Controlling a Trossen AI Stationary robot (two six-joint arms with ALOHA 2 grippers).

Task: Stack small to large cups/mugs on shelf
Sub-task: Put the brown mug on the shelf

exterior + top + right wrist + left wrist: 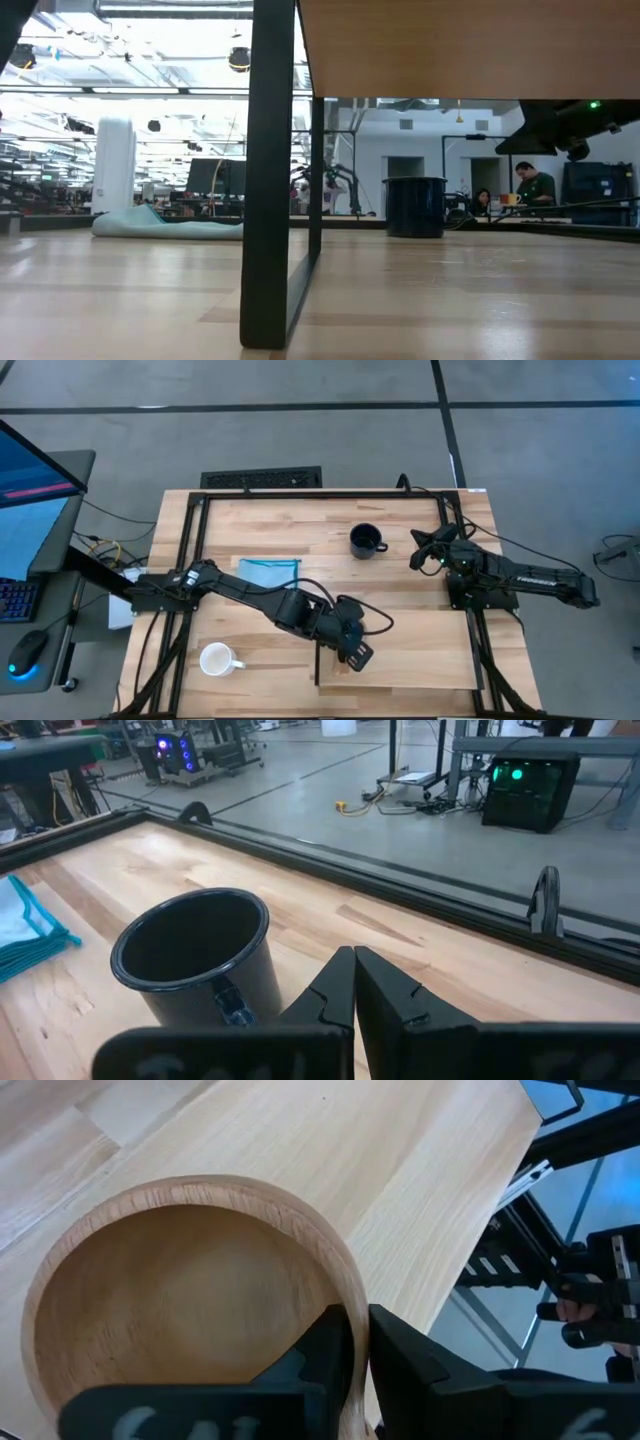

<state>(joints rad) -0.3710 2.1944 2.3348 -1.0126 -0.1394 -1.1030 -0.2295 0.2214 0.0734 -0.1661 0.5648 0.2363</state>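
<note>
The left gripper (352, 653) is reaching over the shelf (430, 675), the pale board lying at the near edge of the table (300, 535). In the left wrist view its fingers (325, 1350) are pinching the rim of the wooden cup (190, 1295), one finger inside the wall and one outside, with only a narrow gap between them. The wooden cup is sitting upright on the shelf, mouth up, at the shelf's left end; from above, the arm is covering nearly all of it.

The white mug (217, 659) is standing on the table to the left of the shelf, well apart from it, with its handle pointing toward the shelf. The black mug (365, 541) is standing upright on the table on the far side of the shelf, well apart from it too, handle turned to the right. A blue cloth (270, 572) is lying to the left of the black mug.

The right gripper (424, 552) is hovering beyond the shelf, just to the right of the black mug. In the right wrist view its fingers (335, 985) are pressed together and holding nothing, with the black mug (195, 955) close in front of them.

In the low view, a person is sitting in the room far behind the table.
</note>
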